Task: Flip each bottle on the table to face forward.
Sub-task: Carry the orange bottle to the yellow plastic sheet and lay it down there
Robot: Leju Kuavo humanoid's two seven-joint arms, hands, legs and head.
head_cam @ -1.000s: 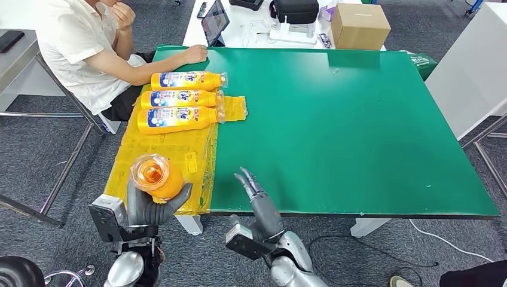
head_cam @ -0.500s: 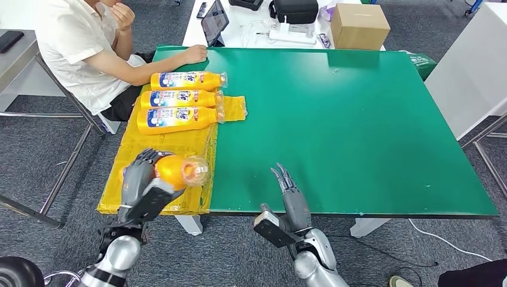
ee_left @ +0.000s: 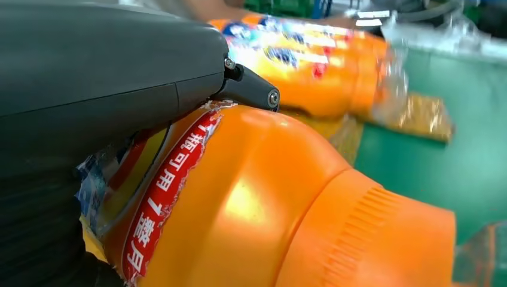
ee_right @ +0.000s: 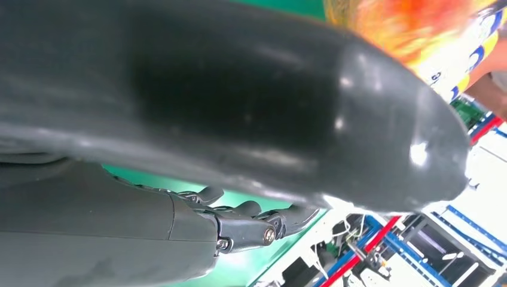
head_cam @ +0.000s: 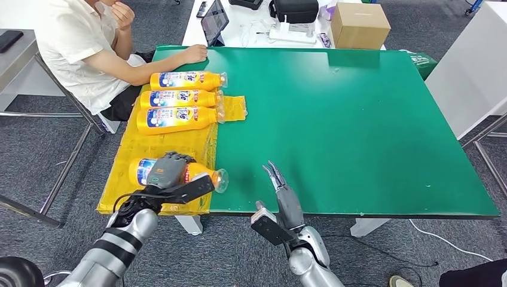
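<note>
Item 1: left hand [head_cam: 169,171]. I am gripping the near bottle [head_cam: 197,176] with it, fingers wrapped over the label, at about 7 o'clock over the surface [head_cam: 359,119]. The bottle is held on its side just above the yellow sheet [head_cam: 173,143], its clear-wrapped cap pointing toward 3 o'clock and reaching over the green.

Item 2: right hand [head_cam: 281,188]. It is hovering at the 6 o'clock edge, fingers spread and nearly straight, holding nothing, apart from the bottle.

Item 3: three more bottles [head_cam: 179,98]. They are lying side by side around 10 o'clock, labels up, caps toward 3 o'clock.

Item 4: person [head_cam: 78,48]. Sitting at 10 o'clock, one hand resting on the far corner of the surface.

Handling note: I judge this step to be setting the near bottle down label-up. I am planning to let its weight settle on the sheet before loosening the fingers, since a round body may roll. I am aiming to lift the fingers straight off the label so they are not dragging the loose wrap, and to line it up parallel with the row
</note>
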